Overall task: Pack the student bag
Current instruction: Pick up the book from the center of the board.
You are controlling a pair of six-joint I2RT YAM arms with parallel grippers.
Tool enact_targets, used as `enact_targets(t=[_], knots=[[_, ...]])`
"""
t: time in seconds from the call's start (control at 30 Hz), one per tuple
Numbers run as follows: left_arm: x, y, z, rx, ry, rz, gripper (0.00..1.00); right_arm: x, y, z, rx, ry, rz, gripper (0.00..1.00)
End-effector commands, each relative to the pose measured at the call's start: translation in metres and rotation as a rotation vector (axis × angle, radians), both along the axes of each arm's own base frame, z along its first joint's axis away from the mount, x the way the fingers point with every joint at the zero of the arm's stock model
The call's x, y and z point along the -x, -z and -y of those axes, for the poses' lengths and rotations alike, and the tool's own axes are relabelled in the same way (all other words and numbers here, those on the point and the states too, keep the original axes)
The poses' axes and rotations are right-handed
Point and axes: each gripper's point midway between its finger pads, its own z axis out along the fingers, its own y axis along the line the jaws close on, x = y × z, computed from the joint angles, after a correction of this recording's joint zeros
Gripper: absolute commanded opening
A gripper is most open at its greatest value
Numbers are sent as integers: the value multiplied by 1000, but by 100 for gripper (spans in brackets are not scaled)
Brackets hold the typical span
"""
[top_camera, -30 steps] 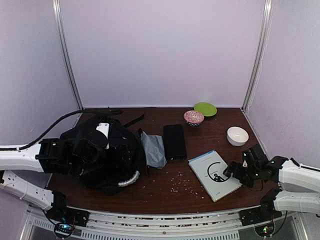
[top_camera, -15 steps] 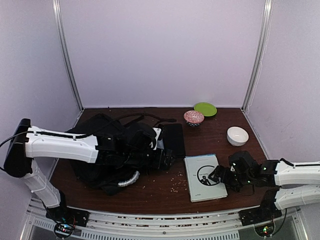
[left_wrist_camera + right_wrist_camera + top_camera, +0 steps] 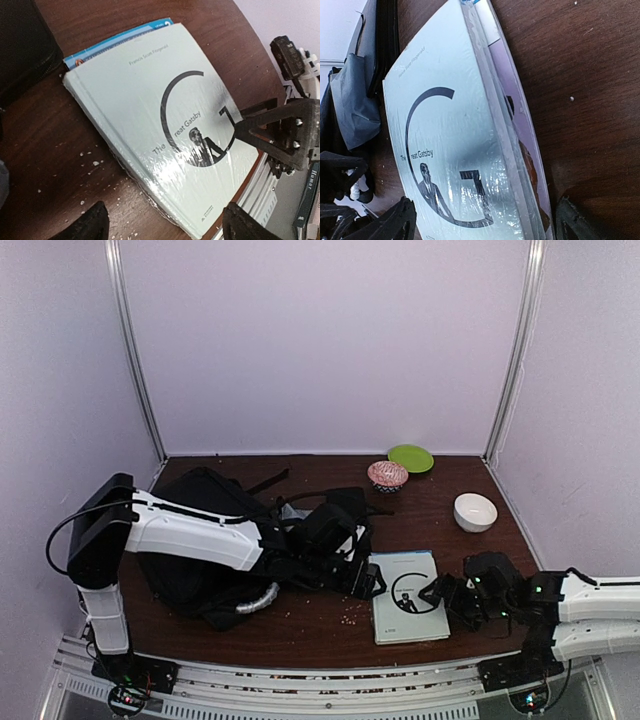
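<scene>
The student bag, black with a silvery-grey handle, lies at the table's left, partly under my left arm. A pale green book, "The Great Gatsby", lies in plastic wrap near the front edge on a thinner book. My left gripper is open, with its fingers spread either side of the book's left corner. At the book's right side my right gripper is open too, straddling that end. Nothing is held.
A flat black case and a grey pouch lie between bag and book. A pink bowl, a green plate and a white bowl stand at the back right. Crumbs dot the wood.
My left arm swung right from over the bag to the book's left edge. The right gripper moved left, and the book slid left and turned squarer to the table edge.
</scene>
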Motion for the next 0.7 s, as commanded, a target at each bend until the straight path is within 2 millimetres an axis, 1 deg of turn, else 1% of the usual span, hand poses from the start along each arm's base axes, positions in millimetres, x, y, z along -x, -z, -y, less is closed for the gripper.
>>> enact_targets(t=[0.0,0.1,0.17,0.27,0.47,0.67], knots=[[3,9,17,17,27,-46,76,28,34,18,55,-3,-136,98],[3,21,20,8,25,-69,69,34,37,16,38,-19,-159,98],[4,29,22,2,24,-87,66,36,39,15,30,-27,-167,98],[7,40,25,0,22,-121,63,35,36,8,-1,-41,-159,96],[11,53,28,6,27,-161,57,28,22,-10,-72,-73,-117,88],[13,61,30,15,30,-187,49,22,6,-19,-127,-87,-58,81]])
